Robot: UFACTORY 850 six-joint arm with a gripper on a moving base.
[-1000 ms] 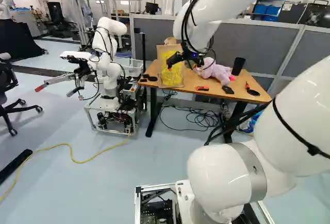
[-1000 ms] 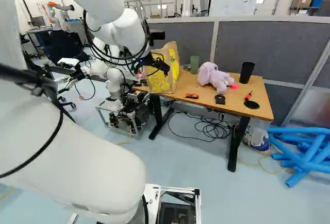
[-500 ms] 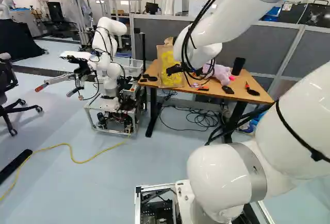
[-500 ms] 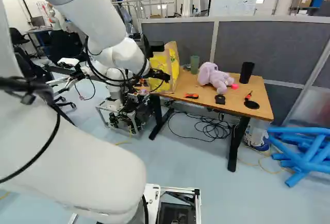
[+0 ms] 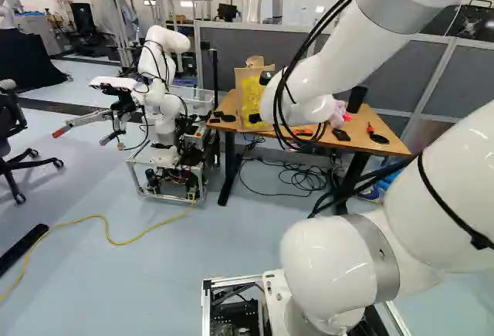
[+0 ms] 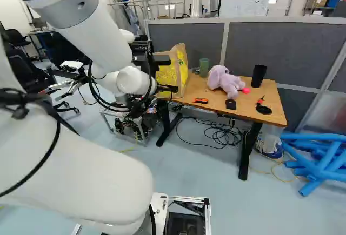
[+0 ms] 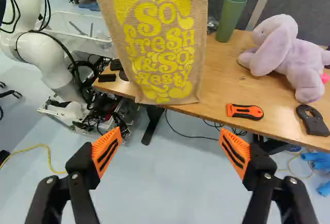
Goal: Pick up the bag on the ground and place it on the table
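Observation:
The tan bag with yellow print stands upright on the wooden table, near its edge; it shows in the left base view (image 5: 252, 95), the right base view (image 6: 172, 73) and the wrist view (image 7: 164, 41). Low in front of the bag, my gripper (image 6: 168, 88) is partly hidden by the arm. In the wrist view the gripper (image 7: 171, 151) is open, its orange pads wide apart with only floor seen between them. The bag's lower edge is ahead of the fingers, apart from them. The table (image 7: 219, 82) runs across ahead.
A purple plush toy (image 7: 289, 56), a green cup (image 7: 231, 18), an orange cutter (image 7: 244, 112) and a black cup (image 6: 259, 76) are on the table. Another robot (image 5: 158, 96) stands beside it. Cables (image 6: 221, 135) lie beneath, and blue tubes (image 6: 321, 159) lie to its right.
My arm has come down, bringing the gripper from the bag's upper part to around tabletop height. The bag has stayed in place on the table, and the base has not moved.

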